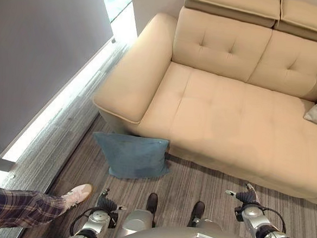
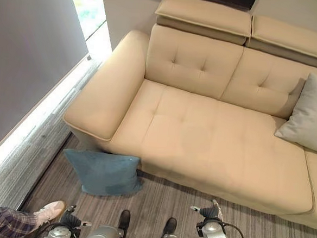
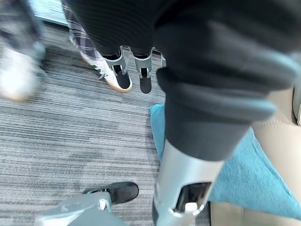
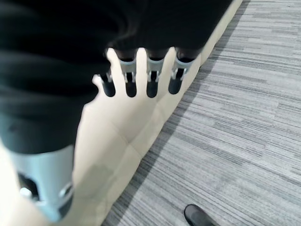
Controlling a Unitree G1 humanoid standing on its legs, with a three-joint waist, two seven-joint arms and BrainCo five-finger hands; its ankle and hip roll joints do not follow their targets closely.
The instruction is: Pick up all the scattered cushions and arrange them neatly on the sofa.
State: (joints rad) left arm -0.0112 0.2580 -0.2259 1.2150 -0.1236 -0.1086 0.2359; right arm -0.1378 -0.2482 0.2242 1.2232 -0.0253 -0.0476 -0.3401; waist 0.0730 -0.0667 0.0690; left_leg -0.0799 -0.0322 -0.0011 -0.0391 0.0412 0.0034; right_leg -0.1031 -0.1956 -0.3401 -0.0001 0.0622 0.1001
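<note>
So the thing to grab here is the blue cushion [image 1: 133, 156], sitting on the grey carpet [image 1: 197, 184] and leaning against the front of the sofa [image 1: 229, 113], right under its left armrest [image 1: 134, 74]. From the robot it lies ahead and off to its left, and the left hand [image 1: 105, 203] is clearly the closer one: it hangs low just short of the cushion's near edge, while the right hand [image 1: 244, 197] is well apart from it, over in front of the middle of the sofa. The cushion's long axis runs roughly side to side, along the sofa front, so I'd guess the left hand wants to come in at the near long edge or a corner rather than from the end. In the left wrist view the fingers [image 3: 123, 75] point out loosely over the carpet with nothing in them, the cushion off beside the wrist. The right hand looks the same in its own view, fingers [image 4: 131, 80] straight and a bit spread, empty, with the sofa front past them. The cushion itself is squarish, teal blue, plain fabric, soft and a little slumped with pointy corners, probably floppy once lifted. There's also a light grey cushion [image 2: 310, 116] already up on the seat, leaning on the backrest at the robot's right. A person's leg in plaid trousers with a pale shoe [image 1: 76, 194] stands just beside the left hand, so that side is a bit crowded.
</note>
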